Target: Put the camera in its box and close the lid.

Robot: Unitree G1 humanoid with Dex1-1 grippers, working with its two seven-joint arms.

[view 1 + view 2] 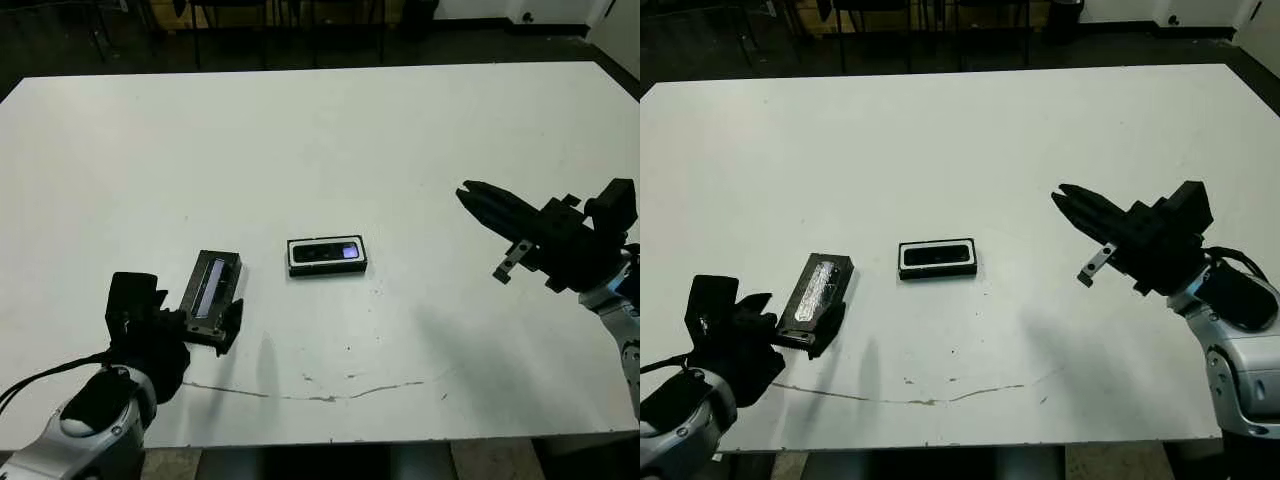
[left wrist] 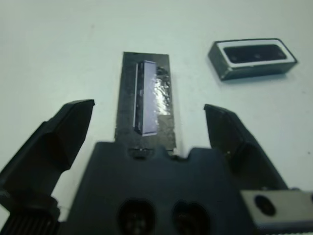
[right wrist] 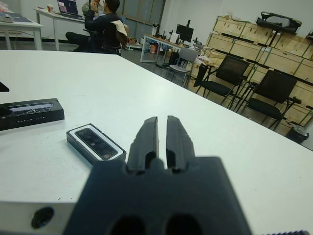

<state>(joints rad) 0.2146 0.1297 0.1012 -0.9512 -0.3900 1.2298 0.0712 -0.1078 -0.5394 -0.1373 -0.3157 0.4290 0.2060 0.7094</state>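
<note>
- We see the box (image 1: 327, 256) lying flat near the middle of the white surface (image 1: 320, 130), somewhat toward the near edge, with the camera (image 1: 328, 252) lying inside it, lens face up.
- We see the lid (image 1: 211, 288) lying on the surface toward the near left corner, well apart from the box, its greyish label patch facing up.
- Our left end effector (image 2: 146, 122) is wide open and empty; in the left wrist view the lid lies between its two fingers (image 2: 66, 127), neither of which presses on it.
- Our right end effector (image 1: 1065, 195) hovers above the surface toward the right edge, fingers pressed nearly together and gripping nothing, pointing past the box toward the far left.
- A seated person (image 3: 102, 27) shows beyond the surface in the right wrist view.
</note>
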